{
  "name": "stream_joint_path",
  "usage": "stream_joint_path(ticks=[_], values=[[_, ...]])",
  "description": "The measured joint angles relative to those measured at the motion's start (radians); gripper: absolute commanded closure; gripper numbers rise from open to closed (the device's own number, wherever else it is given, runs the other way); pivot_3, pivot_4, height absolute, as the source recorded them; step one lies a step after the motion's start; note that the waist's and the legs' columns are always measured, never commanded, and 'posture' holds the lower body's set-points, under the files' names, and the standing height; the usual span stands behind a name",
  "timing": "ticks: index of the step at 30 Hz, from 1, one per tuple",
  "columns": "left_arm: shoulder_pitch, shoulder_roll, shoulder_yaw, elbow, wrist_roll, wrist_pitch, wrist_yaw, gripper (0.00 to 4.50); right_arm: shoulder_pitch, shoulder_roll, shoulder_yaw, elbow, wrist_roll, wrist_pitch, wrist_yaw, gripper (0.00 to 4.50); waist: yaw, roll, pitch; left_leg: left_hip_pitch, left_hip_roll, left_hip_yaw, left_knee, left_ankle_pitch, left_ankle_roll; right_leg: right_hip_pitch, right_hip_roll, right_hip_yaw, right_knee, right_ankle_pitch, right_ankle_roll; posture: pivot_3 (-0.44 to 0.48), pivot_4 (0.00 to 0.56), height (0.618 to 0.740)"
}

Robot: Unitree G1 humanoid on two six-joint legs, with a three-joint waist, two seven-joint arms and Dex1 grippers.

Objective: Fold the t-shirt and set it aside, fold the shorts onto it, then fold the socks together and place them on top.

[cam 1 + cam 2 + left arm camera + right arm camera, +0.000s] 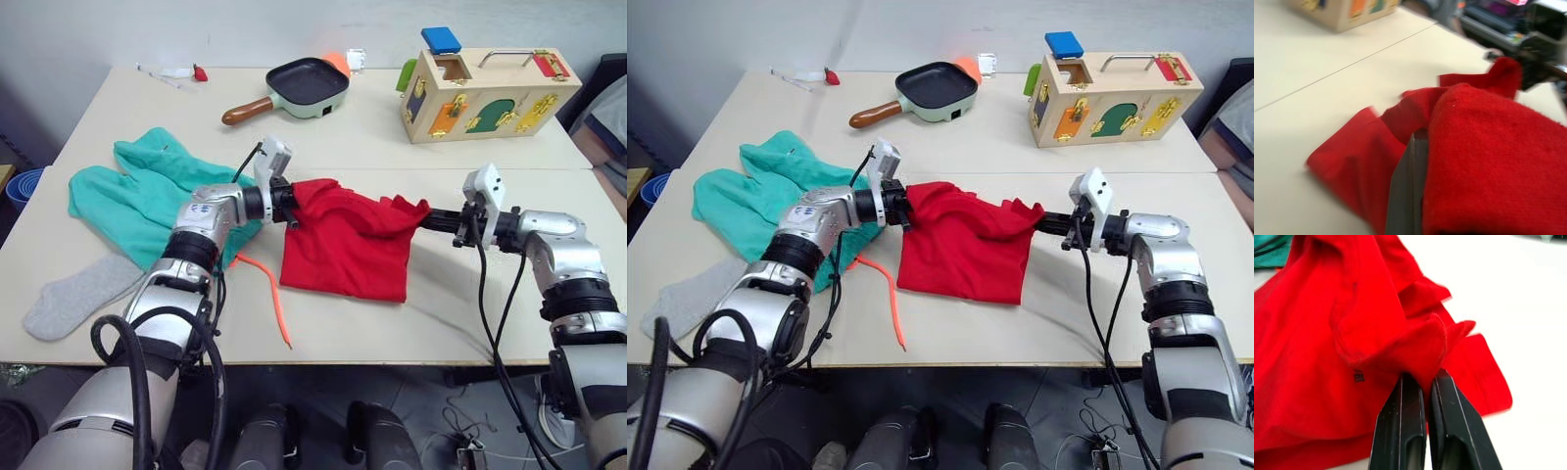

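Item one, the red t-shirt (345,250): in hand, mid-fold. My left gripper (292,208) has its fingers pressed onto one upper corner of the cloth, and my right gripper (1421,382) has its black fingers pinched on the opposite corner; the shirt hangs and drapes between the two, its lower part lying doubled on the table (431,304) below them. I judge the first fold begun but unfinished: the shirt is not yet a tidy packet and has not been set aside. Item two, the teal shorts (132,191): spread loose and unfolded on the table behind and outside my left fingers, partly under my left forearm, with the orange drawstring (274,294) trailing toward the near table edge. Untouched. Item three, a grey sock (73,294): lying flat near the table edge, well apart from my left fingers on the outer side; I can make out one sock for certain and cannot tell where its pair is. Not started. Remaining: finish and place the shirt, fold the shorts onto it, then the socks on top.
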Motion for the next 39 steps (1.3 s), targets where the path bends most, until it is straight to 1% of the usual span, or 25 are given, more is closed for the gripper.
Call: stream_joint_path(ticks=[2, 7, 10, 14, 20, 21, 25, 28, 29, 30, 32, 34, 37, 39], values=[[-0.008, -0.005, 0.01, 0.043, 0.024, -0.021, 0.015, 4.47, 0.0, 0.009, -0.016, 0.011, -0.011, 0.0, -0.021, 4.5, -0.001, 0.0, 0.0, 0.0, 0.0, 0.0, 0.0, 0.001, 0.0, 0.0, 0.0, 0.0, 0.001, 0.0, 0.001, 0.0, 0.15, 0.74], [-0.008, -0.041, 0.016, 0.094, 0.075, -0.083, -0.01, 4.47, 0.004, 0.025, -0.029, 0.045, -0.053, -0.001, -0.107, 4.5, 0.0, 0.0, 0.0, 0.0, -0.001, 0.0, 0.001, 0.001, 0.0, 0.0, -0.002, 0.001, 0.001, 0.001, 0.001, 0.0, 0.15, 0.74], [-0.007, -0.055, 0.039, 0.119, 0.089, -0.112, 0.0, 4.5, 0.012, 0.025, -0.061, 0.044, -0.053, 0.01, -0.115, 3.72, -0.002, 0.0, 0.0, 0.0, -0.001, 0.0, 0.001, 0.001, 0.0, 0.0, -0.002, 0.001, 0.001, 0.001, 0.001, 0.0, 0.15, 0.74], [-0.008, -0.055, 0.085, 0.129, 0.095, -0.146, 0.075, 3.43, 0.023, 0.029, -0.083, 0.042, -0.057, 0.025, -0.149, 2.3, -0.009, 0.0, 0.0, 0.001, 0.0, 0.0, 0.001, 0.001, 0.0, 0.0, -0.003, 0.001, 0.001, 0.001, 0.001, 0.0, 0.15, 0.74], [-0.009, -0.055, 0.123, 0.152, 0.131, -0.238, 0.219, 1.47, 0.019, 0.031, -0.124, 0.042, -0.066, 0.044, -0.244, 0.15, -0.021, 0.0, 0.0, 0.001, -0.001, -0.001, 0.0, 0.001, 0.0, 0.0, -0.003, 0.001, 0.001, 0.001, 0.001, 0.0, 0.15, 0.74], [-0.01, -0.053, 0.125, 0.152, 0.135, -0.249, 0.226, 1.19, 0.023, 0.031, -0.139, 0.035, -0.064, 0.045, -0.247, 0.0, -0.022, 0.0, 0.0, 0.001, -0.001, -0.001, 0.0, 0.001, 0.0, 0.0, -0.003, 0.0, 0.001, 0.001, 0.001, 0.0, 0.15, 0.74], [-0.01, -0.024, 0.102, 0.151, 0.196, -0.293, 0.23, 1.19, 0.09, 0.02, -0.169, -0.093, -0.033, 0.045, -0.192, 0.0, -0.023, 0.0, 0.0, 0.001, -0.001, 0.0, 0.0, 0.001, 0.0, 0.0, -0.001, 0.0, 0.001, 0.001, 0.001, 0.0, 0.15, 0.74], [-0.001, 0.018, 0.071, 0.145, 0.25, -0.342, 0.235, 0.64, 0.169, -0.001, -0.174, -0.242, -0.003, 0.045, -0.11, 0.0, -0.023, 0.0, 0.0, 0.001, -0.001, 0.0, 0.0, 0.001, 0.0, 0.0, -0.001, 0.001, 0.001, 0.001, 0.001, 0.0, 0.15, 0.74], [0.014, 0.032, 0.069, 0.123, 0.255, -0.373, 0.218, 0.34, 0.211, -0.014, -0.174, -0.313, 0.014, 0.048, -0.078, 0.0, -0.023, 0.0, 0.0, 0.001, -0.001, 0.0, -0.001, 0.001, -0.001, 0.0, -0.002, 0.001, 0.001, 0.001, 0.001, 0.0, 0.15, 0.74], [0.04, 0.051, 0.066, 0.081, 0.256, -0.421, 0.172, 0.05, 0.275, -0.033, -0.173, -0.411, 0.037, 0.054, -0.032, 0.0, -0.022, 0.0, 0.0, 0.001, 0.0, 0.0, -0.001, 0.0, -0.002, 0.0, -0.003, 0.001, 0.001, 0.001, 0.001, 0.0, 0.15, 0.74], [0.092, 0.088, 0.062, -0.005, 0.246, -0.476, 0.062, 0.02, 0.37, -0.053, -0.16, -0.556, 0.059, 0.061, 0.025, 0.0, -0.022, 0.0, 0.0, 0.001, 0.0, 0.0, -0.001, 0.0, -0.003, -0.001, -0.003, 0.002, 0.0, 0.001, 0.001, 0.0, 0.15, 0.74], [0.175, 0.128, 0.055, -0.135, 0.213, -0.544, -0.093, 0.02, 0.482, -0.065, -0.126, -0.714, 0.073, 0.067, 0.07, 0.0, -0.022, 0.0, 0.0, 0.002, 0.0, 0.0, -0.001, -0.001, -0.004, 0.0, -0.003, 0.002, 0.0, 0.001, 0.001, 0.0, 0.15, 0.74], [0.276, 0.162, 0.031, -0.29, 0.186, -0.561, -0.227, 0.02, 0.552, -0.063, -0.087, -0.818, 0.072, 0.065, 0.08, 0.0, -0.022, 0.0, 0.0, 0.003, 0.0, 0.001, 0.0, -0.001, -0.004, 0.0, -0.004, 0.004, 0.001, 0.001, 0.002, 0.0, 0.15, 0.74], [0.393, 0.214, -0.005, -0.448, 0.187, -0.549, -0.293, 0.02, 0.58, -0.056, -0.056, -0.861, 0.033, 0.028, 0.054, 0.0, -0.025, 0.0, 0.0, 0.007, 0.0, 0.002, -0.001, -0.005, -0.009, 0.002, -0.005, 0.009, 0.001, 0.002, 0.002, 0.0, 0.15, 0.74]])
